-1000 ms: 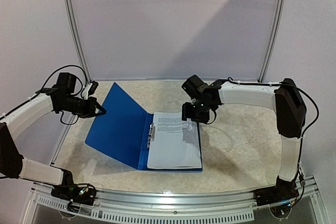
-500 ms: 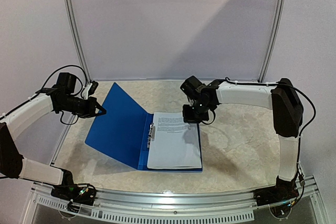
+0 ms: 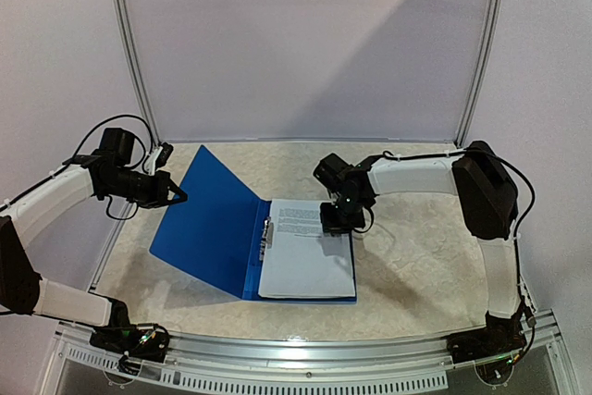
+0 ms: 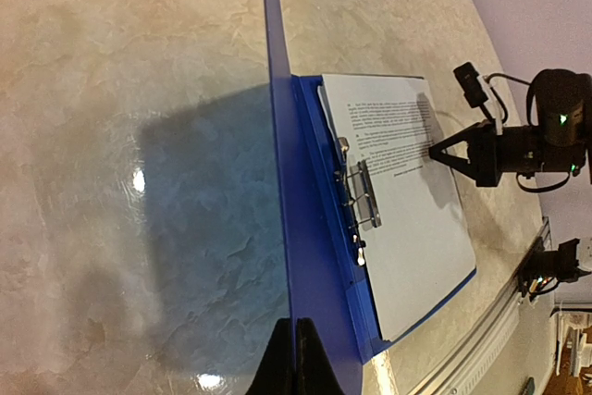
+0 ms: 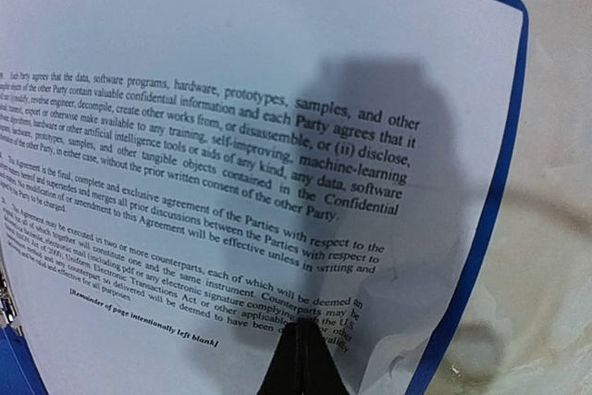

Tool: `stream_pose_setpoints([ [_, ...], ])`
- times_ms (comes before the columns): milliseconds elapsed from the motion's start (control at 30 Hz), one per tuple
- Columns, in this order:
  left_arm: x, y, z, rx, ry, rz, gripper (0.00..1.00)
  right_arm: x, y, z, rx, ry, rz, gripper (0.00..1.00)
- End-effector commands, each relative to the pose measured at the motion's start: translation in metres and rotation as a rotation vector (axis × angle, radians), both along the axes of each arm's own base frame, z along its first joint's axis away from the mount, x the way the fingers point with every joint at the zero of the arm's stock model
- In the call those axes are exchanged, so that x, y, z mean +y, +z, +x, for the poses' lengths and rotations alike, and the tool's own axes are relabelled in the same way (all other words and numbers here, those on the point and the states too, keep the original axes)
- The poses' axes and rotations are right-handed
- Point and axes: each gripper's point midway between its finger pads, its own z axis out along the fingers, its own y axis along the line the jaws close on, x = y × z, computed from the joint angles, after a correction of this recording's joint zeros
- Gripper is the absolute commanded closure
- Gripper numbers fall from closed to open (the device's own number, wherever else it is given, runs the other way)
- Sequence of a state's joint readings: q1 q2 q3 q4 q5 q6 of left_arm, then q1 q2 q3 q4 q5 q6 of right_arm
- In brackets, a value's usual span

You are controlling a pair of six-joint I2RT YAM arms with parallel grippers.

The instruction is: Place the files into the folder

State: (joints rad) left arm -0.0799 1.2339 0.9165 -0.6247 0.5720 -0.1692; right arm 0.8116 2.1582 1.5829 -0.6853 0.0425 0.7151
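Observation:
The blue folder lies open on the table, its left cover raised at a slant. My left gripper is shut on that cover's outer edge; in the left wrist view the cover runs edge-on up from the closed fingertips. The files, white sheets with black text, lie flat on the folder's right half beside the metal clip. My right gripper is shut, its tips pointing down at the far right part of the top sheet, at or just above the printed lines. It holds nothing.
The marble-patterned table spreads to the right of the folder. A metal rail runs along the near edge between the arm bases. Two slanted frame poles stand against the back wall.
My right gripper has shut and moved down and slightly left, over the sheet's far right part. The left gripper and the raised cover have not moved.

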Motion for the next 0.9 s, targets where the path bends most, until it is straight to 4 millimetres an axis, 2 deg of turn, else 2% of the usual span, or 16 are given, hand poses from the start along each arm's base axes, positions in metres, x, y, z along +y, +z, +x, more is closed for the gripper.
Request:
stream_pose_setpoints([
  [0,0.002,0.004,-0.002,-0.021,0.002,-0.005,1.0,0.003,0.011,0.0,-0.013,0.034,-0.008,1.0],
  [200,0.003,0.004,-0.002,-0.019,0.003,-0.005,1.0,-0.002,0.056,0.013,-0.11,0.053,-0.037,1.0],
  [300,0.003,0.004,-0.002,-0.021,0.004,-0.004,1.0,-0.01,0.062,0.01,-0.115,0.041,-0.051,1.0],
  [600,0.003,0.004,-0.002,-0.021,0.004,-0.002,1.0,-0.02,0.025,-0.002,-0.049,0.038,-0.096,1.0],
  [767,0.003,0.005,-0.002,-0.026,0.003,-0.002,1.0,-0.026,-0.004,-0.009,0.004,0.04,-0.133,1.0],
  [867,0.003,0.004,-0.002,-0.021,0.003,-0.001,1.0,-0.025,-0.012,-0.012,0.023,0.047,-0.136,1.0],
])
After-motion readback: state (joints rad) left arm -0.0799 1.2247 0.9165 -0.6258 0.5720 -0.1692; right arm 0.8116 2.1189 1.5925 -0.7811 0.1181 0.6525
